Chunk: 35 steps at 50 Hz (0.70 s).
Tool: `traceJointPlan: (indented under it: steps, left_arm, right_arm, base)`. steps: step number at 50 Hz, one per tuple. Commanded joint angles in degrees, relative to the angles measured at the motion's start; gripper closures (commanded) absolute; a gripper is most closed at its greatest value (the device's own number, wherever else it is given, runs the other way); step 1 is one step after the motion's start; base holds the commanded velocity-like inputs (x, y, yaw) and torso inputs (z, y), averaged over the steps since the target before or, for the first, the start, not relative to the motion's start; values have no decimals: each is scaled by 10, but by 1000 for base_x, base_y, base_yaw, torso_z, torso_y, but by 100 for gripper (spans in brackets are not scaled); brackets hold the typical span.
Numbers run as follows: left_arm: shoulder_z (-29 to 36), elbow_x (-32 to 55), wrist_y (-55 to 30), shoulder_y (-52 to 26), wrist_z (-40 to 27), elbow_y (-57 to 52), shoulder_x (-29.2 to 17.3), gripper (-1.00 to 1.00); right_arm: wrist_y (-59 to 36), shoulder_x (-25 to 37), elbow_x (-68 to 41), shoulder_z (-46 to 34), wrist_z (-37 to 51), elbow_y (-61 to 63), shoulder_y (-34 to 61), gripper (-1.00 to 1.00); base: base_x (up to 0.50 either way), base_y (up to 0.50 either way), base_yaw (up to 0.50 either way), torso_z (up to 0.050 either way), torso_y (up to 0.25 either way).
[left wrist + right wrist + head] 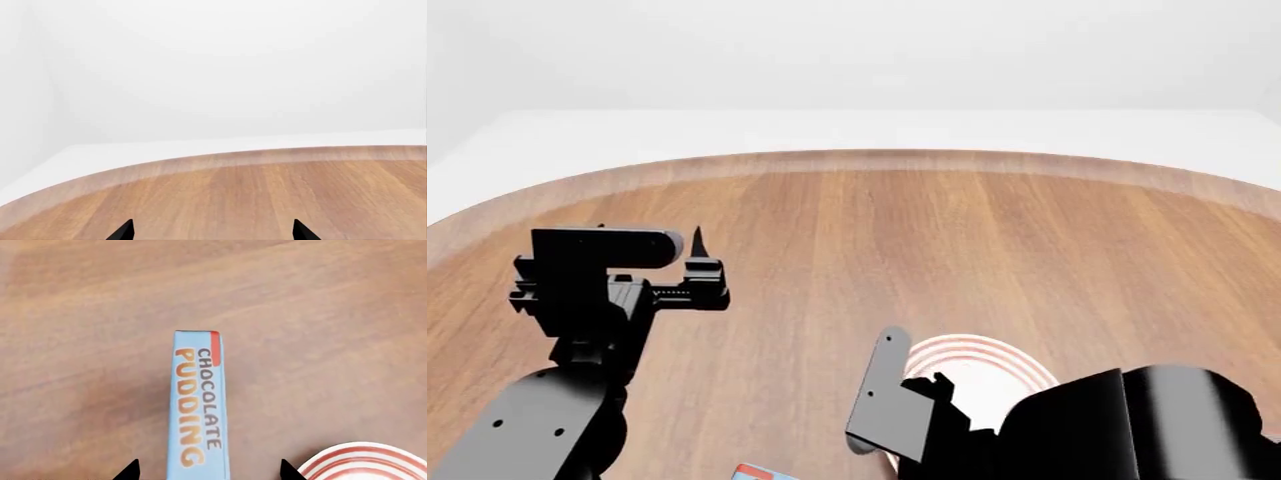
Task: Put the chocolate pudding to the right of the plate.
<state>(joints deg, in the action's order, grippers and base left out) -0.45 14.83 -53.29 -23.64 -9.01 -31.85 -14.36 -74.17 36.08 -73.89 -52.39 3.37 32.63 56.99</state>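
- The right hand (208, 472) hangs over the pudding box (198, 405) with its fingers spread, one tip either side of the box, gripping nothing yet.
- The box stands on its narrow edge on the wooden table (320, 315), its blue lettered face up, close beside the red-ringed plate (367, 462).
- In the head view only a corner of the box shows, left of the plate.
- The left hand (701, 262) rests apart over bare table, fingers spread, empty.
- Judged step: approach before grasp. Next: lower, close on the box, lift, then carry it across to the plate's right.
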Motion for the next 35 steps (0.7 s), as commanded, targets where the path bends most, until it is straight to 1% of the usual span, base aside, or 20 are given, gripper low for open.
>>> traceJointPlan:
  steps: [1,17,35]
  left_arm:
    - [2,3,6,2,-1,4,0,-100]
    - [3,7,3,0,-5,0,-2,-100]
    - [4,13,-3,-2,-10,-10,-5,-100]
  right_arm:
    - [16,-10,40,-29,-30,-21,-12,-100]
    - [52,-23,90,-64,-69,-69,-32,-100]
    - [63,-32,124,-110,-89,-101,-56,-100]
  base:
    - [0,0,0,0,0]
    - [0,0,0,0,0]
    - [0,0,0,0,0]
